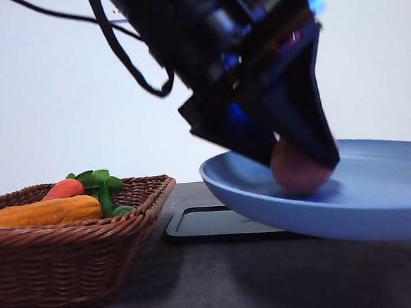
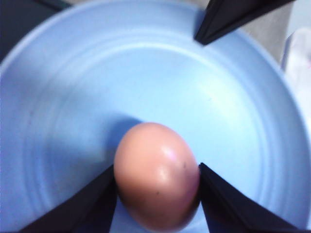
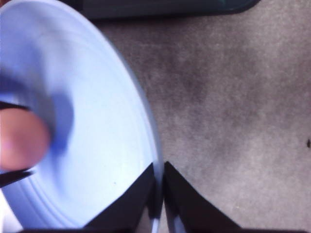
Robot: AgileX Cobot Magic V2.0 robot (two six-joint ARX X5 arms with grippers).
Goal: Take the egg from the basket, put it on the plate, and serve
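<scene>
Now | left gripper (image 2: pixel 158 194) clamps egg (image 2: pixel 156 174) over plate (image 2: pixel 63 97) | right gripper (image 3: pixel 159 194) pinches rim

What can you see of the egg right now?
The egg is a small, smooth, brownish-pink oval with a faint sheen and a few tiny dark specks. It sits low inside the light blue plate, clamped on both sides between the black fingers of the left gripper. In the front view its lower part shows beneath a finger, at the plate's surface.
</scene>
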